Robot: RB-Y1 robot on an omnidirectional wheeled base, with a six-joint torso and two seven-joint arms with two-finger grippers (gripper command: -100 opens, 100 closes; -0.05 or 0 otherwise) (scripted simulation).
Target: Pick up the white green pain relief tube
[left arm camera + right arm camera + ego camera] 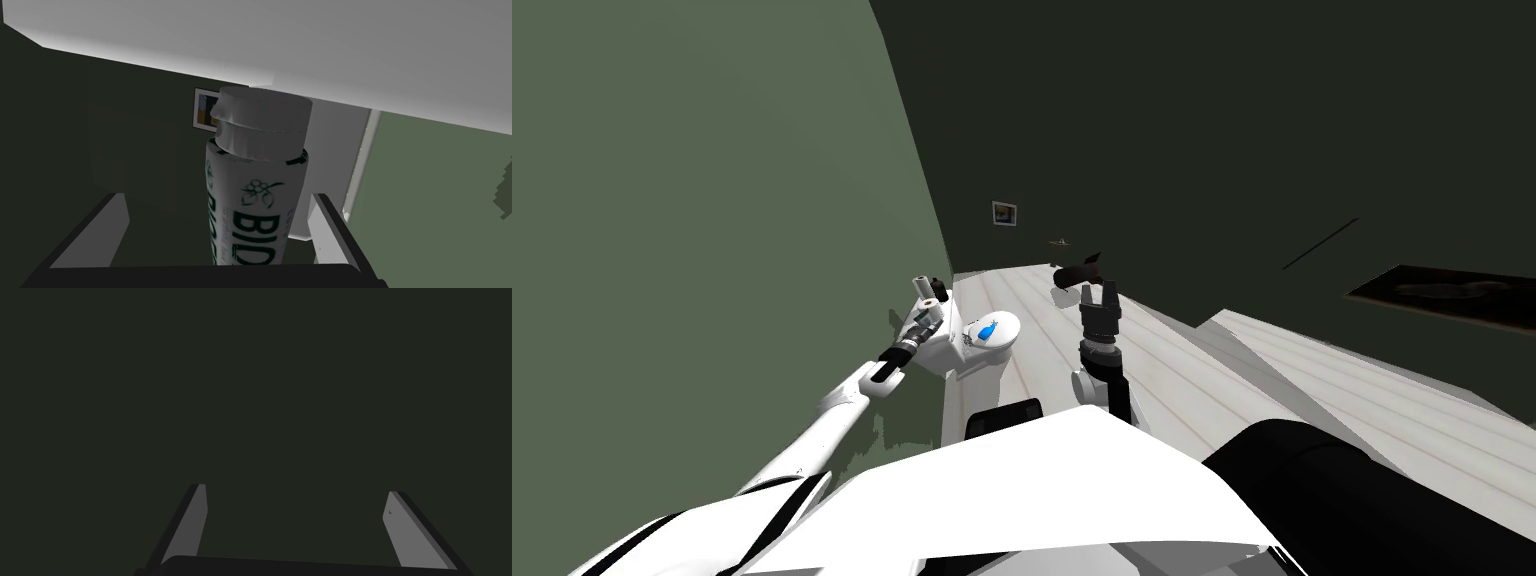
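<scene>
The left hand (217, 196) is spread wide, and the white tube (257, 210) with dark green lettering lies right between its fingers. It runs lengthwise along them, its grey cap (262, 125) pointing away from the palm. One finger (325, 220) is close to the tube's side, not touching; the other stands off with a wider gap. A white toilet (982, 335) sits just beside the hand. The right hand (1102, 292) hangs well apart, fingers wide.
</scene>
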